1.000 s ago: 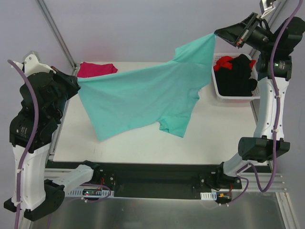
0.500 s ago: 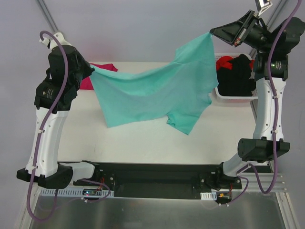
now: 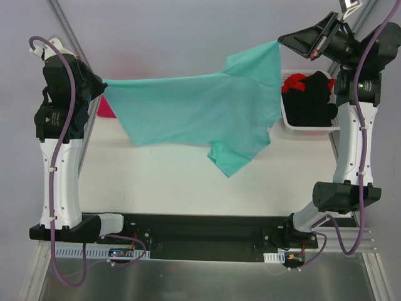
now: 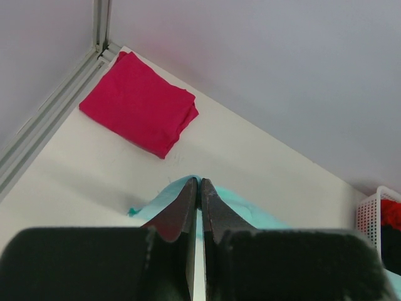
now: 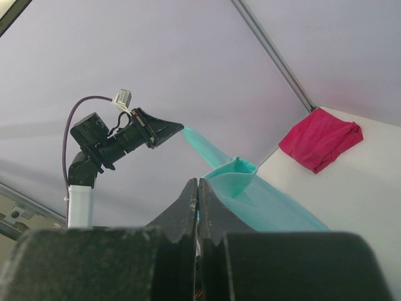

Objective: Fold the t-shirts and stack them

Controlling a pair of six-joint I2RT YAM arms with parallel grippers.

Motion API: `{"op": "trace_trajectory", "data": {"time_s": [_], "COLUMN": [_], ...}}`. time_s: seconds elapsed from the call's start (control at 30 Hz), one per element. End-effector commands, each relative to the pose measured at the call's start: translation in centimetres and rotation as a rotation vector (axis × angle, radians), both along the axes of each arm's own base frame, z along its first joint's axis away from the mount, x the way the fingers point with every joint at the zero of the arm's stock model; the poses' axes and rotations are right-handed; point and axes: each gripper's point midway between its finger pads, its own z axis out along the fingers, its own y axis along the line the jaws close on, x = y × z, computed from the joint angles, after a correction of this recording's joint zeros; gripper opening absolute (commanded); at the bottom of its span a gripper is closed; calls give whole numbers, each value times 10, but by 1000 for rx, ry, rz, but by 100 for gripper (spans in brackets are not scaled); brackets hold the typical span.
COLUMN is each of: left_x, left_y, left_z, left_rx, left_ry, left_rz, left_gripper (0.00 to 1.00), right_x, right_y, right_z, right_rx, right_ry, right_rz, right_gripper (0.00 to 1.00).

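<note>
A teal t-shirt [image 3: 200, 110] hangs stretched in the air above the white table [image 3: 175, 182], between both arms. My left gripper [image 3: 103, 88] is shut on its left corner, raised at the table's far left. My right gripper [image 3: 282, 44] is shut on the opposite corner, high at the far right. A sleeve end droops toward the table [image 3: 229, 164]. In the left wrist view the jaws [image 4: 200, 183] pinch teal cloth [image 4: 247, 210]. In the right wrist view the shut gripper [image 5: 197, 183] holds the teal shirt [image 5: 263, 200]. A folded magenta-pink t-shirt [image 4: 141, 113] lies at the table's far left corner.
A white basket [image 3: 307, 127] at the far right holds black garments [image 3: 310, 100] and red garments [image 3: 293, 80]. A metal frame post [image 3: 75, 44] rises behind the left arm. The table's left rail [image 4: 44, 128] runs beside the pink shirt.
My left arm has moved toward the table's far side, pulling the teal shirt taut. The right gripper has stayed nearly still.
</note>
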Motion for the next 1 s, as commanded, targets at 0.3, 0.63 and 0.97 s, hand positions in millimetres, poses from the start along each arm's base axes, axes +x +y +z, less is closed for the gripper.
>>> {"op": "trace_trajectory", "data": {"time_s": [0.3,0.63,0.97], "left_x": [15,-5,-23], "left_y": [-24,-18,-19], "left_z": [64,134,134], "left_rx": [-68,-25,-23], "left_ry": [-174,-373,-385], "left_rz": [-134,-118,-130], "left_gripper": [0,0,0], "right_x": [-58,-79,-91], "right_y": [3,-15,-14], "right_z": [77,110,115], "right_rx": [8,-17,-3], "right_ry": [-317,-467,-481], "right_rz": [24,-68,-58], "right_gripper": [1,1,1]}}
